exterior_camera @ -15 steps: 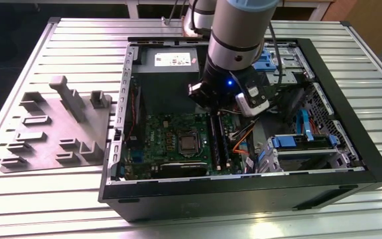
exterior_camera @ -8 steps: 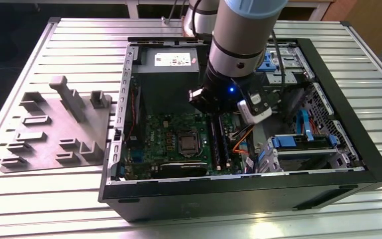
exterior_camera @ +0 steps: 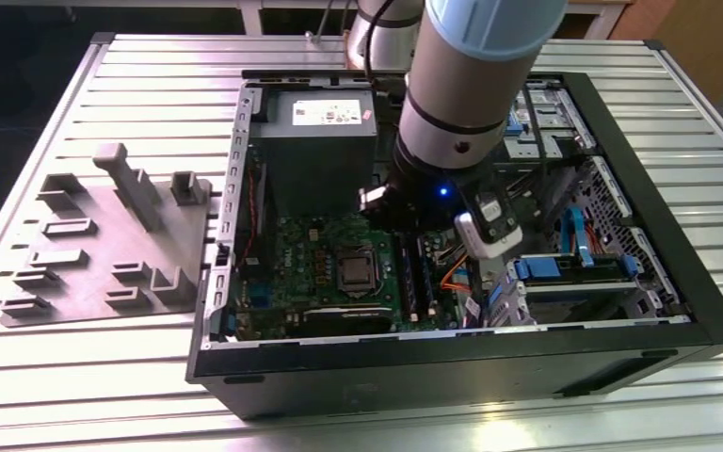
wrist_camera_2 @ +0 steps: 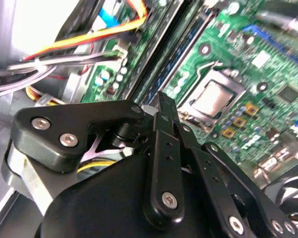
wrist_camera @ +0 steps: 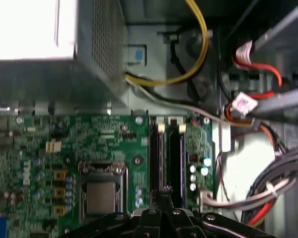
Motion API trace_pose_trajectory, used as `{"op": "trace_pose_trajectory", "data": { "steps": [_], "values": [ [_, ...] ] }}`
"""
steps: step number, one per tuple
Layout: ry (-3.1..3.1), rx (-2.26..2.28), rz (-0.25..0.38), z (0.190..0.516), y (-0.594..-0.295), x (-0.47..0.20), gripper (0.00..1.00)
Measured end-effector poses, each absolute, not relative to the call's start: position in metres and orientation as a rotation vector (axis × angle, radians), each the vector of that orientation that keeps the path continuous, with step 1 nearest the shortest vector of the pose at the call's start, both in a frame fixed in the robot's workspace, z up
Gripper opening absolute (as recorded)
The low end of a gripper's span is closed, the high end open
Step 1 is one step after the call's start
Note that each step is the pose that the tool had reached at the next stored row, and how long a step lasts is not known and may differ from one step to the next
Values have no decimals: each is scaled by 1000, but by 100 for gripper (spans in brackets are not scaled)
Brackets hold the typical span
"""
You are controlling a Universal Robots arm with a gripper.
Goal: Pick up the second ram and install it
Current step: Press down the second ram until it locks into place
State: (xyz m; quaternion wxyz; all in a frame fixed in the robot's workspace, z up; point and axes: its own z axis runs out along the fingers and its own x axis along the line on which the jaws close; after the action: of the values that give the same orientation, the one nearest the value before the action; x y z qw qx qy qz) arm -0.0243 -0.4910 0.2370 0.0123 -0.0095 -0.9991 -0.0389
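Observation:
In both wrist views my gripper [wrist_camera: 165, 190] [wrist_camera_2: 161, 97] has its black fingers pressed together, so it is shut, with nothing visibly between them. It hovers over one end of the two long memory slots [wrist_camera: 166, 158] on the green motherboard [wrist_camera: 89, 144], beside the processor socket [wrist_camera: 100, 191]. Dark, narrow strips fill both slots [wrist_camera_2: 181, 47]. I cannot tell which of them is the second ram. In the exterior view the arm [exterior_camera: 462, 113] reaches down into the open computer case [exterior_camera: 663, 282] and covers the gripper, with the slots [exterior_camera: 418, 278] just below its wrist.
A grey power supply [exterior_camera: 317, 141] sits at the back of the case. Orange, yellow and grey cables [wrist_camera: 248, 114] run next to the slots. Drive bays with blue clips [exterior_camera: 575, 268] fill the case's right side. The grey fixture tray [exterior_camera: 98, 245] lies on the slatted table, left of the case.

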Motion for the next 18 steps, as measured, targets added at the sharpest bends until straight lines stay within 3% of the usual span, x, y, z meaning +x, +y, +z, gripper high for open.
{"op": "trace_pose_trajectory", "data": {
  "steps": [18],
  "values": [
    [-3114, -30, -121, 237, -525, -24, 10]
  ]
}}
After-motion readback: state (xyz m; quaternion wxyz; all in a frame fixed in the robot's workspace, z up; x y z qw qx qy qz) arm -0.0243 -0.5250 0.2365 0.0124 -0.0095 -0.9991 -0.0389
